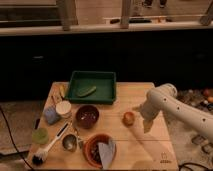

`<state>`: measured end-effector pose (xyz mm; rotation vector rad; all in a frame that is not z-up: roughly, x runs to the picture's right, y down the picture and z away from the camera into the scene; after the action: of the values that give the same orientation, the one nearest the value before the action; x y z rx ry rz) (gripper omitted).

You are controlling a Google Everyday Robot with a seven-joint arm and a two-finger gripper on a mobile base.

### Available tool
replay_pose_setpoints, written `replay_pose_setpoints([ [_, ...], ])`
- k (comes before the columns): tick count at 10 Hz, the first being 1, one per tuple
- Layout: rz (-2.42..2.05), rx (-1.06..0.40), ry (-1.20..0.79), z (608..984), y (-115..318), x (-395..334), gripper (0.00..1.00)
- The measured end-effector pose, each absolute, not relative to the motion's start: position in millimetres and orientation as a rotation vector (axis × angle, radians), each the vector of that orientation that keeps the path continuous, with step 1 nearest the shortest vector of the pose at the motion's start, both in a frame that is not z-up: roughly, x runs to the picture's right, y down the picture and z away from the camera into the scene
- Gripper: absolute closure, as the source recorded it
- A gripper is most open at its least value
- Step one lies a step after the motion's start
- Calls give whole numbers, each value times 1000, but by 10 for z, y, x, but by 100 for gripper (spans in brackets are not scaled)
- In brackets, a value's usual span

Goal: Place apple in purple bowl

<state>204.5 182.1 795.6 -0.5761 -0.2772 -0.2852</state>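
Orange apple (pixel 129 118) sits right of the purple bowl (pixel 87 116) on the table (pixel 135 96); we see the gripper (pixel 146 126) just beside it, spread wide, empty.

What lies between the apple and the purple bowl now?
The camera view shows only bare wooden table between the apple and the purple bowl. The gripper hangs open beside the apple, on the side away from the bowl, not touching it.

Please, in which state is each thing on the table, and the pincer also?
apple: lying on the table, not held.
purple bowl: upright, no apple inside.
pincer: open, empty, beside the apple, apart from it.
green tray: holds a green vegetable.
orange bowl: holds a grey-blue cloth.
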Motion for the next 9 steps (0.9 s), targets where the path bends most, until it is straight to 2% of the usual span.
replay_pose_setpoints([
  [9, -428, -581, -393, 8168, 1809, 1830, 20],
])
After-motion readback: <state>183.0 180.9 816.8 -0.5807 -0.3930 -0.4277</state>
